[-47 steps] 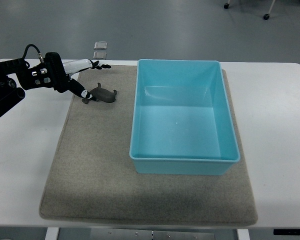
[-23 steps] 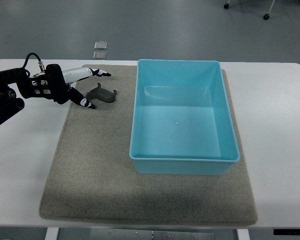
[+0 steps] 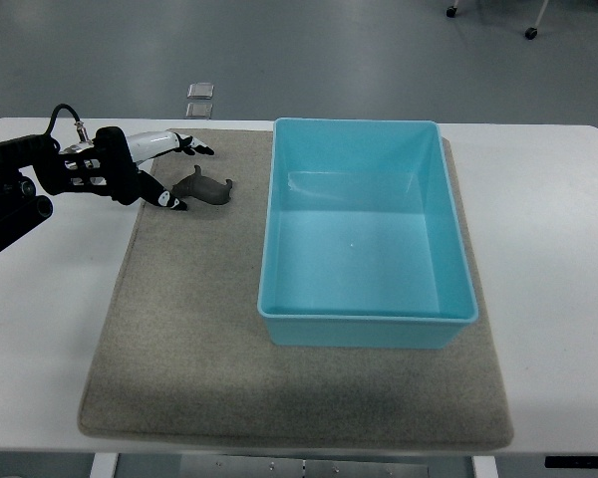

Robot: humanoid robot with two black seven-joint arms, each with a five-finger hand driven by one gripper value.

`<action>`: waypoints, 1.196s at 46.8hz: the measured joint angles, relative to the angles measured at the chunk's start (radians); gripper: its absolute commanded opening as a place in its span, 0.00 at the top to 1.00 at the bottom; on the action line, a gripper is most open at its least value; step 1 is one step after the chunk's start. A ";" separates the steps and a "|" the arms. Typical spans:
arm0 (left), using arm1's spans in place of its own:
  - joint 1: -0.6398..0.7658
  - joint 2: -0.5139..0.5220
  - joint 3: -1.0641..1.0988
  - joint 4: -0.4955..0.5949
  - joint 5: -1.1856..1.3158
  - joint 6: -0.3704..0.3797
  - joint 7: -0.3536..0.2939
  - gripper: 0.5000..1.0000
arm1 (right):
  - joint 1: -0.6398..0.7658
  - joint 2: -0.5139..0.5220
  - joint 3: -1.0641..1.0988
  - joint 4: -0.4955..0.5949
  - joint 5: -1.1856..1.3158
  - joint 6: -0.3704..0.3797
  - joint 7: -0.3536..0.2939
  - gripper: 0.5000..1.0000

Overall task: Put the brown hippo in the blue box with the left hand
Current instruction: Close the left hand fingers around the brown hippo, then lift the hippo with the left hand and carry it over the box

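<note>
The brown hippo [image 3: 205, 187], a small dark flat figure, lies on the grey mat [image 3: 189, 329] just left of the blue box [image 3: 367, 231]. My left hand [image 3: 175, 175] reaches in from the left edge and sits right beside the hippo's left end. Its white fingers with black tips are spread, one pointing right above the toy and another low at its left edge. Nothing is held. The blue box is an open light-blue tub with nothing inside. The right arm does not show.
The mat lies on a white table [image 3: 548, 229]. Two small square plates [image 3: 200, 99] lie on the floor beyond the table's far edge.
The left hand shifted a little between frames, moving slightly down and right, then easing back beside the hippo. The hippo has stayed in place.
</note>
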 measured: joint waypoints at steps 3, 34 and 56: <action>0.000 -0.005 0.000 0.000 0.000 0.003 0.001 0.29 | 0.000 0.000 0.000 0.001 0.000 0.000 0.000 0.13; 0.001 -0.025 0.000 -0.005 0.002 0.003 0.001 0.44 | 0.000 0.000 0.000 0.000 0.000 0.000 0.000 0.13; -0.003 -0.029 0.009 -0.001 0.003 0.005 0.002 0.77 | 0.000 0.000 0.000 0.000 0.000 0.000 0.000 0.13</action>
